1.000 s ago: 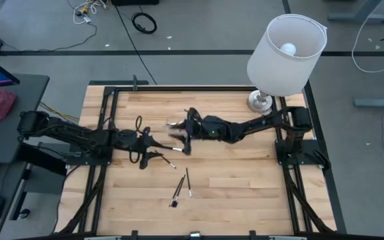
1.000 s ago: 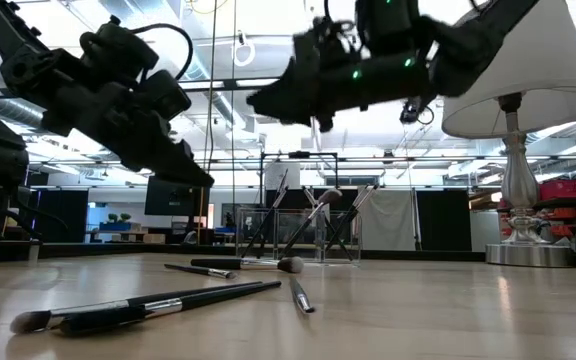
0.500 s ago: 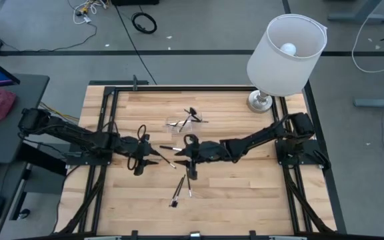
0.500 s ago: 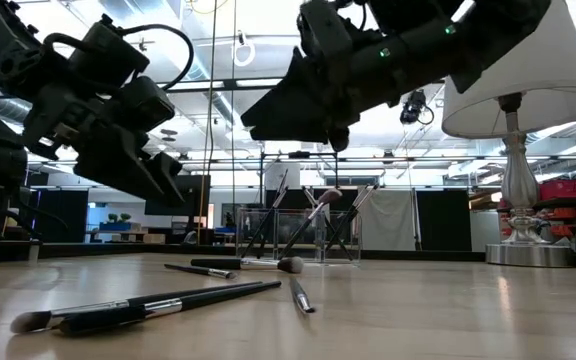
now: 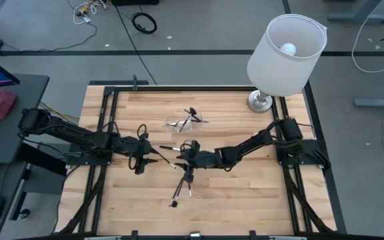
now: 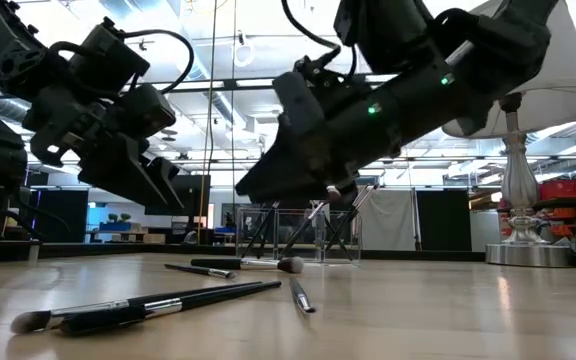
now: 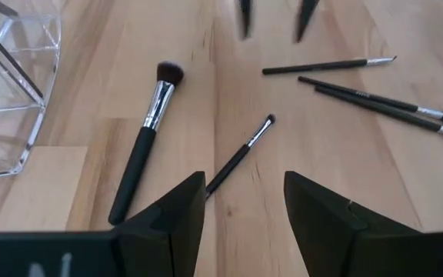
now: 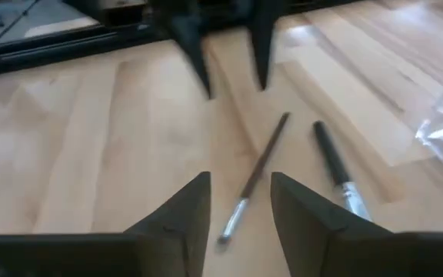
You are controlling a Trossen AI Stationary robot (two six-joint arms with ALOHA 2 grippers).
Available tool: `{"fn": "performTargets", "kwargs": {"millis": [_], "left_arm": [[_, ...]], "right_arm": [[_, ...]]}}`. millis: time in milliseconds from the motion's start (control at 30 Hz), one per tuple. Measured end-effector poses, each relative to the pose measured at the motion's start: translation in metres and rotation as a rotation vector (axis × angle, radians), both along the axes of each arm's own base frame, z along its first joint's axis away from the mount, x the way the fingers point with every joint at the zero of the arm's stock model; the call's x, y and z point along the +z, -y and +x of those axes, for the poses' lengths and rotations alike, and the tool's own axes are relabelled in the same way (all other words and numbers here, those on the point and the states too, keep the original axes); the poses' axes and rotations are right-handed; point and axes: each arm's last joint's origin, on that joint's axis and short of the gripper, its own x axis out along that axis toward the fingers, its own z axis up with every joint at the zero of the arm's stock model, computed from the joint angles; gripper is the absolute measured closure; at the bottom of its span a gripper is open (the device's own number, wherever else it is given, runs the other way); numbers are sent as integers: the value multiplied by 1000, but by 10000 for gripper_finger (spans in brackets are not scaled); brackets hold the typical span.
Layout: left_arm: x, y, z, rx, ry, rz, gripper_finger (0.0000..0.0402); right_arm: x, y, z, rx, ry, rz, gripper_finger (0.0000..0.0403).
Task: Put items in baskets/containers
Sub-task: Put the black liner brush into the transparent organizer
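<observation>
Thin brush (image 8: 254, 178) on table between open right fingers (image 8: 183, 208).

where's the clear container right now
In the high view the clear container stands on the table's far middle, left of the lamp base, with brushes in it. It is beyond both grippers, left and right.

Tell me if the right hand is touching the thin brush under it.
Apart. The low view shows the right hand hanging clear above the tabletop, where the thin brush lies flat.
</observation>
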Motion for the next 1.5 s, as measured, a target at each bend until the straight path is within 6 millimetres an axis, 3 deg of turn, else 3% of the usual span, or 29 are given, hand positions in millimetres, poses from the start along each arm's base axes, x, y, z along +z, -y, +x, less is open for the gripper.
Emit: {"fn": "performTargets", "kwargs": {"millis": [167, 300, 467, 700, 1033, 1500], "left_arm": [[0, 0, 0, 1, -5, 4, 220], [0, 0, 0, 1, -5, 5, 220], [0, 0, 0, 0, -6, 6, 220], [0, 0, 0, -1, -6, 7, 220], [0, 0, 0, -5, -5, 14, 220], [-1, 0, 0, -4, -7, 12, 220]], "right_arm": [[3, -17, -5, 45, -3, 69, 276], [-5, -32, -17, 89, -148, 72, 280], [-7, -49, -32, 29, -266, 184, 280], [-7, -66, -41, -91, -226, 201, 277], [-28, -67, -39, -178, -227, 223, 259], [-41, -58, -34, -187, -233, 142, 259]]}}
